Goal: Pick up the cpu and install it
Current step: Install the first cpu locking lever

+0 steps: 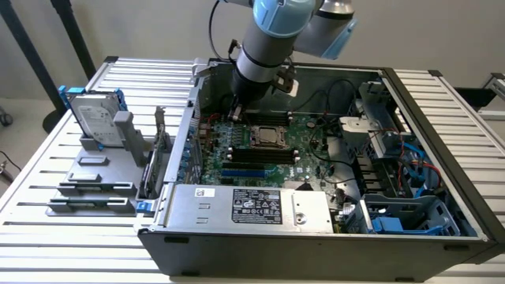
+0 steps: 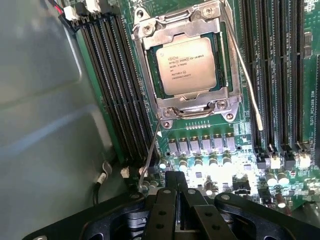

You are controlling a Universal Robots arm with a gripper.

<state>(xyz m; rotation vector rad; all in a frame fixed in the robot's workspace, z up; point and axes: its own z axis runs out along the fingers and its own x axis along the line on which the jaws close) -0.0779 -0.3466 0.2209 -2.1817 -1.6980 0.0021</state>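
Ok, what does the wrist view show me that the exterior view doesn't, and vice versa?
Wrist view adds: printed lettering on the cpu, the screws of its socket frame, and the shut gripper holding nothing. Exterior view adds: the hard drive standing outside the case, and the power-supply box. Both: the cpu seated in its socket, flanked by memory slots.

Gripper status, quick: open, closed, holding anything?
Gripper: jaws closed, nothing held; the cpu lies in its socket.

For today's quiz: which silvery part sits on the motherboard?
The cpu, small, square, in its socket; hard drive stands outside the case, power supply against its wall.
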